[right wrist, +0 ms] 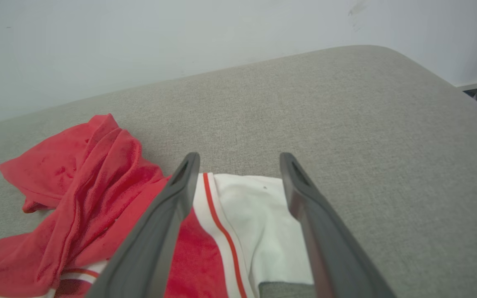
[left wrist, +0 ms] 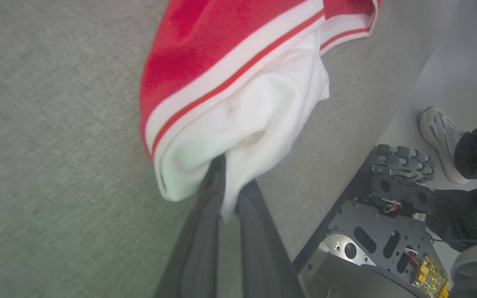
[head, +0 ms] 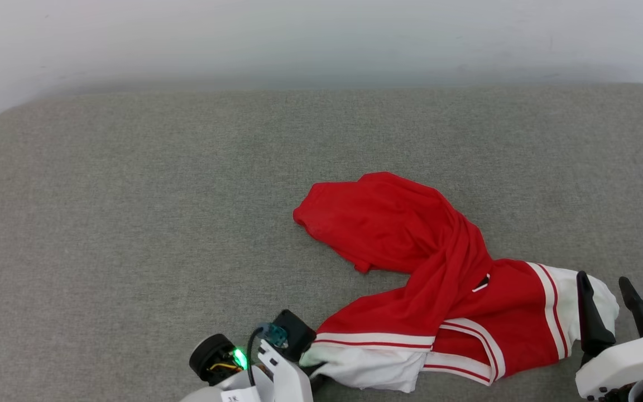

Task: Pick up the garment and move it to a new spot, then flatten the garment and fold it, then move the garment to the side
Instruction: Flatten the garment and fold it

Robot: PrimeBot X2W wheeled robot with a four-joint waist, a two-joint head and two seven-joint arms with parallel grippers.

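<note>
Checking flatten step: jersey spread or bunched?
Bunched: the garment lies twisted and crumpled on the grey cushion, red folds overlapping white panels.

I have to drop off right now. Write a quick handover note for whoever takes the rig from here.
Left gripper: shut on the white corner at the near left end of the garment.
Right gripper: open, fingers poised over the white panel at the garment's right end; no grip there yet.
The garment lies crumpled and twisted on the grey cushion, near its front edge, right of centre.
Done: the left grasp only; nothing lifted, flattened or folded.
Left: close the right gripper, lift and move the garment, flatten, fold, move it aside.
Note: a person's foot is beside the robot's base.
</note>
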